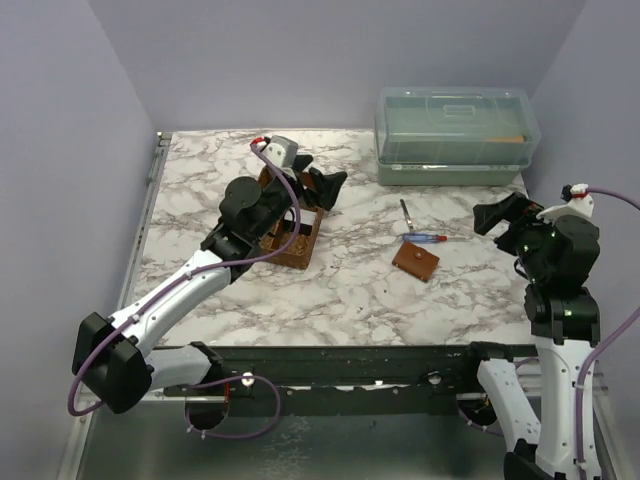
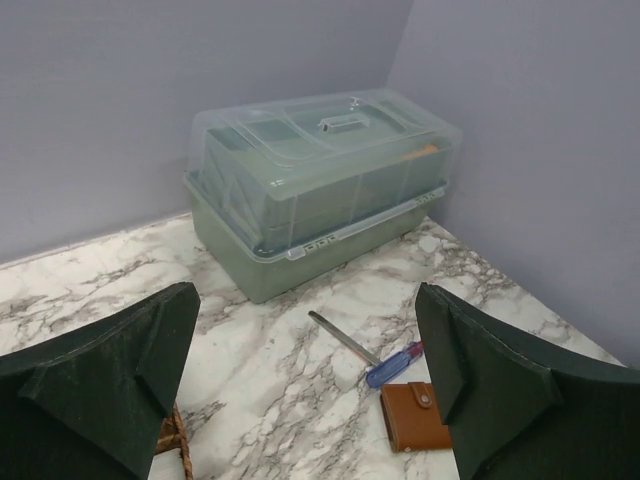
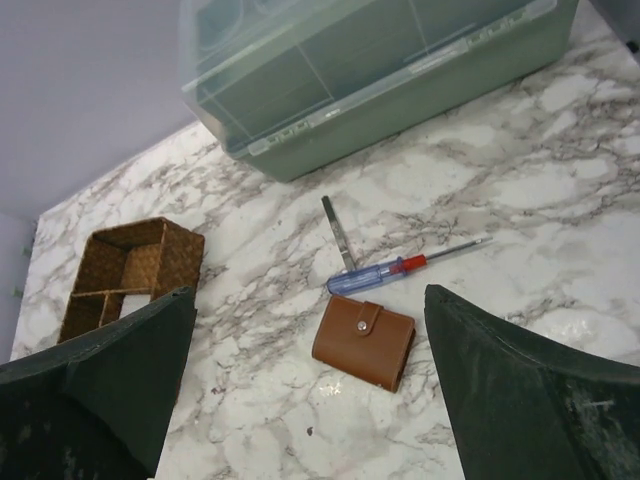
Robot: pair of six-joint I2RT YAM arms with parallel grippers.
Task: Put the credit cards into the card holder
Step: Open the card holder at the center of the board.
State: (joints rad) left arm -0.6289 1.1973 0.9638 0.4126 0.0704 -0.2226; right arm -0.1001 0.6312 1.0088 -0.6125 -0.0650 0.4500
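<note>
The card holder (image 1: 415, 261) is a small brown wallet, snapped shut, lying flat on the marble table right of centre. It shows in the right wrist view as the card holder (image 3: 363, 342) and in the left wrist view as the card holder (image 2: 415, 415). My left gripper (image 1: 300, 185) hangs open over the brown basket, well left of the holder, nothing between its fingers (image 2: 120, 370). My right gripper (image 1: 505, 222) stands open to the holder's right, above the table, also empty (image 3: 310, 310). The credit cards do not clearly show; something pale lies in a basket compartment (image 3: 110, 302).
A brown divided basket tray (image 1: 295, 243) sits under the left arm. A blue-handled screwdriver (image 1: 425, 238) and a thin dark stick tool (image 1: 405, 213) lie just behind the holder. A lidded green plastic bin (image 1: 455, 135) stands at the back right by the wall.
</note>
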